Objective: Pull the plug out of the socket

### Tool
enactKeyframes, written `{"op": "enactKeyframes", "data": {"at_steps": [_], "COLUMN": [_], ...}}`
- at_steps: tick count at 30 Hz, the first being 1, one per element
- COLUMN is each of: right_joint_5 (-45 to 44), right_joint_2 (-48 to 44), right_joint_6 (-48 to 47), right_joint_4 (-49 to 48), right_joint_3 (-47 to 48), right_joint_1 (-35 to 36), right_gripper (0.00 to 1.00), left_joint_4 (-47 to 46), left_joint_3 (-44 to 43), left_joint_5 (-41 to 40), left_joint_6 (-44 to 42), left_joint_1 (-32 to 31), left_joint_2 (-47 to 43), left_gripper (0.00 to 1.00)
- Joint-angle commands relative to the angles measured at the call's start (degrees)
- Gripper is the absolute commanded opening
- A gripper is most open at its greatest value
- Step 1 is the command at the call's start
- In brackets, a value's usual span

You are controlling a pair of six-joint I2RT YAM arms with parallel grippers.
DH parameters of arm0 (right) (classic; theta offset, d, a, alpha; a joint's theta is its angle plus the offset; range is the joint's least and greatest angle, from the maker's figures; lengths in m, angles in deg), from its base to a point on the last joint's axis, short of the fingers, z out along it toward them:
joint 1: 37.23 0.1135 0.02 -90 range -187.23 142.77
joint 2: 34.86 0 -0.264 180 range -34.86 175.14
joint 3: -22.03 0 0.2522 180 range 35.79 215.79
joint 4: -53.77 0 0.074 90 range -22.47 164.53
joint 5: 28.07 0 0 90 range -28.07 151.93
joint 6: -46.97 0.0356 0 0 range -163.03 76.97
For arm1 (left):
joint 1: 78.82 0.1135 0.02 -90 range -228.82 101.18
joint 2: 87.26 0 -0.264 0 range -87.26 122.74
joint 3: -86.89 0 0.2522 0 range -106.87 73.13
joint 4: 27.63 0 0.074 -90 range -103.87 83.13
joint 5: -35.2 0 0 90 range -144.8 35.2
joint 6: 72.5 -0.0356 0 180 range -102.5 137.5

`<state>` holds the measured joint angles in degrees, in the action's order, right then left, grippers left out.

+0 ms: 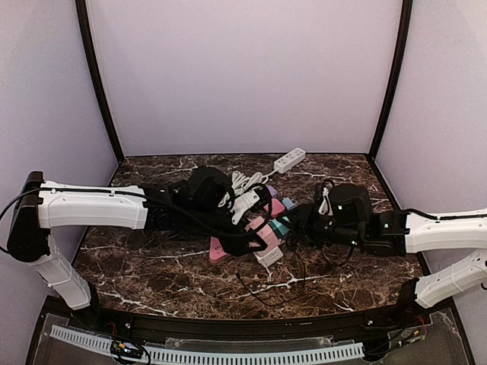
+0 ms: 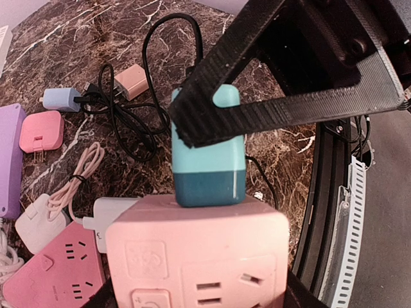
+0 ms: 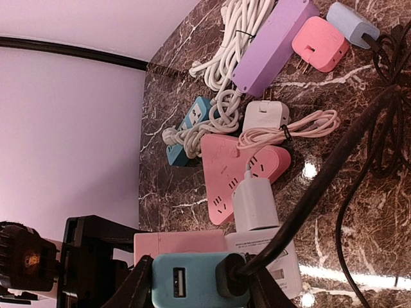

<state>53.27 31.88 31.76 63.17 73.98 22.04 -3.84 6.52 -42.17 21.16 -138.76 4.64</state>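
1. Jaws of the right gripper [image 3: 200, 287] are closed on the two-tone teal rectangular plastic plug [image 2: 209, 163]. One black finger sits on each opposite side, on its lighter outer half and away from the seam.
2. The plug is seated in the edge of the pink square plastic socket block [image 2: 196, 250]. It sticks out toward 12 o'clock in the left wrist view and lies at 3 o'clock from the block in the top view. No gap shows at the joint, so it looks fully inserted.
3. The left gripper [image 2: 196, 296] shows only as dark tips at the block's 5 and 7 o'clock corners in the left wrist view. Its jaws appear to be clamped across the block.
4. The pull should run straight along the plug's long axis. The right arm would draw toward 3 o'clock in the top view while the left braces the block toward 9 o'clock.
5. Any twist or sideways lean would probably lever the pins and bind them.
6. Smooth plastic may slip, so a firm squeeze and a steady pull look safer than a jerk.
7. A black rubber cable [image 3: 334, 160] leaves the plug and trails toward 1 o'clock in the right wrist view, and it could drag.
8. A white plastic charger [image 3: 255, 204] and a pink triangular power strip [image 3: 221, 163] lie on the table well below the plug and are unlikely to be swept.
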Motion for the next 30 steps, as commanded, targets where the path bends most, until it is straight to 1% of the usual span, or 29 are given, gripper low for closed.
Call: {"op": "enactKeyframes", "data": {"at_steps": [1,4,10,17,24,30], "right_joint_5": [-4.1,-4.4,-4.5,-4.0,-4.4,-4.6], "right_joint_2": [-0.5,0.3,0.3,-1.4,-2.2,-3.0], "right_joint_6": [-3.6,-4.2,-4.0,-1.6,1.4,3.6], "right_joint_4": [7.0,8.7,8.4,5.2,5.0,4.6], "right_joint_3": [4.0,5.3,5.3,2.6,0.1,-1.7], "right_joint_1": [0.3,0.5,0.6,0.5,0.5,0.5], "right_gripper": [0.00,0.00,0.00,0.00,0.00,0.00], "left_joint_4": [5.0,5.4,5.4,2.9,-0.5,-2.3], "left_joint_3": [-1.9,-2.1,-2.4,-1.6,-0.4,0.3], "left_joint_5": [-3.9,-4.2,-2.9,2.9,8.7,10.5], "left_joint_6": [-3.3,-4.9,-4.3,-4.0,2.0,3.8], "left_joint_1": [-0.5,-0.7,-0.6,-0.2,1.5,2.4], "left_joint_2": [0.5,0.6,0.5,-1.5,-3.3,-3.9], "left_gripper": [0.01,0.01,0.01,0.01,0.01,0.01]}}
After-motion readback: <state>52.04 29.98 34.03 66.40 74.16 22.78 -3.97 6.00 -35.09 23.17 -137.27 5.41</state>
